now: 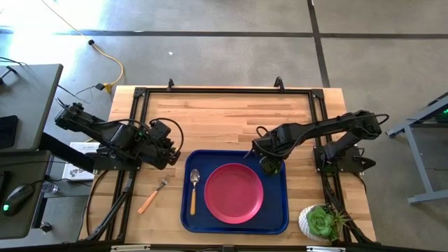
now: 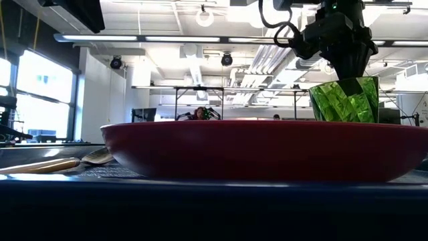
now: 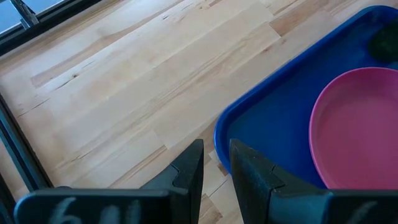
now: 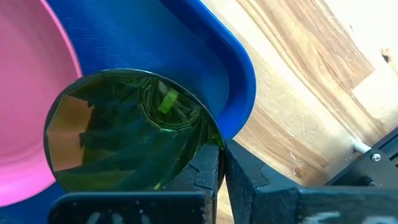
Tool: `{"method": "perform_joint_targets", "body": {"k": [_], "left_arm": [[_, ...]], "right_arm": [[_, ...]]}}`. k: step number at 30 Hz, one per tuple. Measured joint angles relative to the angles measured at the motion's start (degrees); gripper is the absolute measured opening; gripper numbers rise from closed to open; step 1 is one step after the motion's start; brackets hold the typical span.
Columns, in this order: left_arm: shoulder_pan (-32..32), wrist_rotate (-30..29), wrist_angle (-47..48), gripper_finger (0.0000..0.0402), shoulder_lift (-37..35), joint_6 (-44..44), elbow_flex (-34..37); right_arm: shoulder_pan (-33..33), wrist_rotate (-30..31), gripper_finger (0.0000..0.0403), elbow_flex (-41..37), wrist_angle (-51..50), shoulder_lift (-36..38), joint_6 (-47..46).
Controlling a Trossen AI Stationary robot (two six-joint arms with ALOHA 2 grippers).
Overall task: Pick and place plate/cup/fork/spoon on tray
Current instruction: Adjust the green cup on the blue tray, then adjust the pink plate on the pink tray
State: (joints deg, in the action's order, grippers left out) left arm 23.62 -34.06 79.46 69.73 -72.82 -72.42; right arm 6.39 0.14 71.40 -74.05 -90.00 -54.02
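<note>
The pink-red plate (image 1: 233, 192) lies flat on the dark blue tray (image 1: 280, 224). The spoon (image 1: 194, 187) lies on the tray left of the plate. The fork (image 1: 152, 196) lies on the wooden table left of the tray. My right gripper (image 1: 268, 162) is over the tray's far right corner, shut on the dark green cup (image 4: 124, 130), which stands beside the plate (image 4: 25, 93). My left gripper (image 3: 216, 165) is empty with only a narrow gap between its fingers, above the table by the tray's far left corner (image 3: 230, 134). My right gripper pinches the cup's wall at its rim (image 4: 208, 138) between its two fingers. The fingers come from above, pointing down (image 2: 348, 73). The cup (image 2: 344, 100) stays nearly upright with its mouth up. The plate (image 2: 254, 150) hides its base, so I cannot tell whether it rests on the tray.
A green succulent in a white pot (image 1: 320, 222) stands at the table's near right corner. A black frame rail (image 1: 224, 91) runs around the table top. Bare wood lies beyond the tray's far edge.
</note>
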Motion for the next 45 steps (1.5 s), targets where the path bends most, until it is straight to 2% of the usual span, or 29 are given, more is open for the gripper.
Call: {"method": "perform_joint_targets", "body": {"k": [11,16,25,28,33,36,40,45], "left_arm": [[0.0,0.0,0.0,0.0067,0.0,0.0,0.0],[0.0,0.7,0.0,0.0067,0.0,0.0,0.0],[0.0,2.9,-1.1,0.0067,0.0,-0.8,0.0],[0.0,7.0,-3.9,0.0067,0.0,-2.2,0.0],[1.4,14.1,-16.8,0.0067,0.1,-2.1,2.8],[2.2,14.3,-22.4,0.0067,1.6,-2.6,4.3],[2.4,14.5,-25.0,0.0067,4.9,-3.4,4.9],[2.4,15.0,-27.9,0.0067,10.1,0.1,5.0]], "right_arm": [[0.0,1.9,0.0058,0.0,-0.2,0.0,0.1],[-0.2,2.8,0.0062,1.0,-2.5,0.4,0.1],[-0.4,5.3,0.0063,7.6,-6.7,0.5,0.5],[-0.4,5.5,0.0063,10.5,-7.2,0.5,0.5],[-0.4,5.5,0.0063,15.4,-7.5,0.5,1.4],[-0.4,5.5,0.0063,18.6,-7.5,0.5,0.9],[-0.4,5.9,0.0063,23.1,-7.5,0.5,0.2],[-0.4,6.3,0.0063,28.2,-7.4,0.6,0.1]]}}
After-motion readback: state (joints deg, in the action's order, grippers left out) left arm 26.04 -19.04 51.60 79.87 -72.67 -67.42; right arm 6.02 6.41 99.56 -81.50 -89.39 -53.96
